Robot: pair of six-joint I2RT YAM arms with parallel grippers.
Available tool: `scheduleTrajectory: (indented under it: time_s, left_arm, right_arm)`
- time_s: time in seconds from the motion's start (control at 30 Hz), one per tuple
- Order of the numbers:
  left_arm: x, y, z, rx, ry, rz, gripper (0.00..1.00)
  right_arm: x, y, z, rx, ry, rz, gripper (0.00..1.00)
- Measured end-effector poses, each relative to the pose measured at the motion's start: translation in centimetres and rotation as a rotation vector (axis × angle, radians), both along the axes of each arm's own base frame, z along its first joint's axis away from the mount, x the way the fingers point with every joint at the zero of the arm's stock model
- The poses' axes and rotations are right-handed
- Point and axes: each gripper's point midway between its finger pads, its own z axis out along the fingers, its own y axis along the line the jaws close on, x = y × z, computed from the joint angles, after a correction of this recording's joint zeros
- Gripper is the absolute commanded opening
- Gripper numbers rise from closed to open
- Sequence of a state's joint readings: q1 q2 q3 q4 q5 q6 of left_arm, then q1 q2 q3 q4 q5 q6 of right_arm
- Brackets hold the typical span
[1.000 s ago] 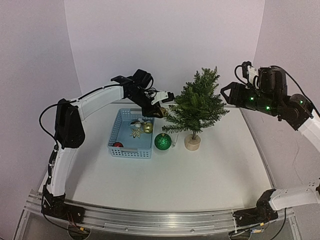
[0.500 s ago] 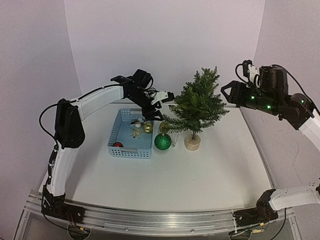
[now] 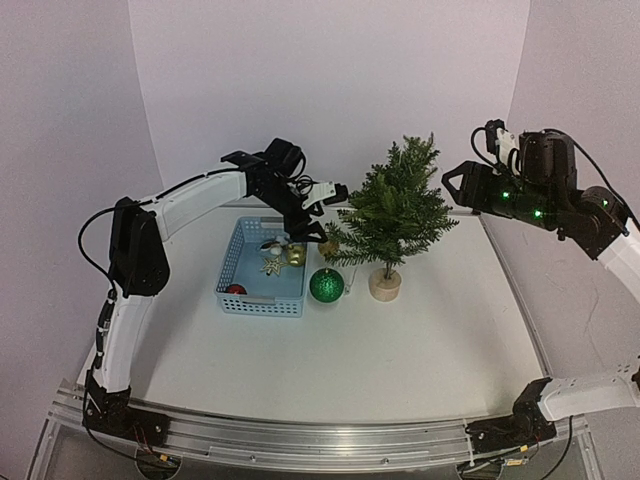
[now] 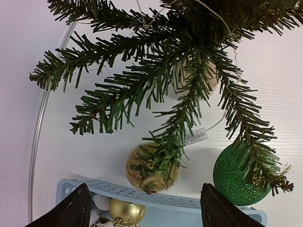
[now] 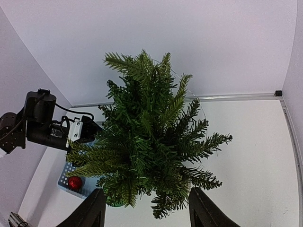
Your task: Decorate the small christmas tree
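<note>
The small christmas tree (image 3: 395, 205) stands on its round wooden base (image 3: 385, 285) at the back of the table. A gold glitter ball (image 4: 151, 168) hangs at the tip of a low left branch (image 3: 328, 247), slightly blurred. My left gripper (image 3: 315, 222) is just left of it and open (image 4: 147, 210), holding nothing. A green glitter ball (image 3: 326, 285) lies on the table beside the basket (image 4: 239, 175). My right gripper (image 3: 452, 185) hovers open by the tree's upper right, and its wrist view looks down on the tree (image 5: 151, 142) with nothing held (image 5: 149, 210).
A blue basket (image 3: 230, 270) left of the tree holds a shiny gold ball (image 4: 124, 213), a red ball (image 5: 75, 183) and other ornaments. A clear light wire (image 4: 201, 135) lies by the tree's base. Walls close the back and sides.
My left gripper has opened and let go of the gold glitter ball, which now hangs on the low left branch. The right arm has barely moved.
</note>
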State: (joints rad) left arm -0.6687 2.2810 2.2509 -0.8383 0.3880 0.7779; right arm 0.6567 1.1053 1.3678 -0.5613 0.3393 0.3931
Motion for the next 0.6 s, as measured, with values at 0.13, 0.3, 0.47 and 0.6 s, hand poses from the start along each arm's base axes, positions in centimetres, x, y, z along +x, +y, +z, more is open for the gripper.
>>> scheduleTrajectory:
  time_s: [0.13, 0.3, 0.47, 0.6]
  left_arm:
    - [-0.3, 0.2, 0.5, -0.016, 0.009, -0.016, 0.82]
    - [-1.1, 0.9, 2.6, -0.052, 0.024, -0.027, 0.81]
    - [-0.9, 2.9, 4.9, -0.089, 0.06, 0.018, 0.79]
    - [0.5, 6.3, 5.1, -0.062, 0.098, 0.116, 0.76]
  right_arm:
    - [0.0, 0.0, 0.0, 0.0, 0.0, 0.0, 0.59]
    - [0.0, 0.0, 0.1, 0.001, -0.003, 0.002, 0.59]
    - [0.0, -0.1, 1.0, 0.002, -0.022, -0.001, 0.6]
    - [0.0, -0.8, 1.3, -0.011, -0.039, -0.03, 0.6]
